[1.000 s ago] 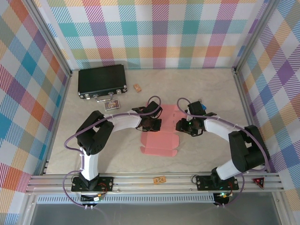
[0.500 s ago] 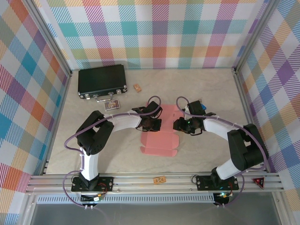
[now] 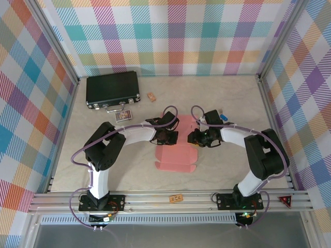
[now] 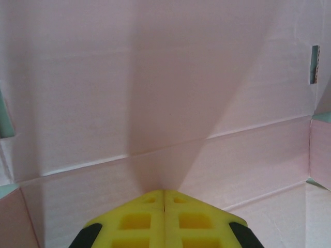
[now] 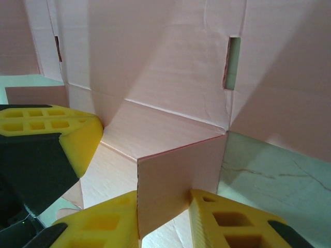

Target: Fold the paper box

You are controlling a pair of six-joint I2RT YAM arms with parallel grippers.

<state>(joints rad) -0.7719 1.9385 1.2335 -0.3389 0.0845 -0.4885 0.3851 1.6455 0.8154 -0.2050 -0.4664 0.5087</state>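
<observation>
The paper box is a salmon-pink die-cut sheet lying mostly flat in the middle of the table. My left gripper is shut, its yellow tips resting on a pink panel near a crease. My right gripper is at the sheet's right edge. In the right wrist view a small flap stands upright between its fingers, and the yellow pads have not yet closed on it. The left gripper's yellow finger shows at the left there.
A black hard case lies at the back left, with a small patterned card in front of it and a tiny tan block beside it. A tan tag sits on the front rail. Checked walls enclose three sides.
My right gripper has shifted left toward the sheet and its jaws have narrowed around the raised flap. The left arm has not moved.
</observation>
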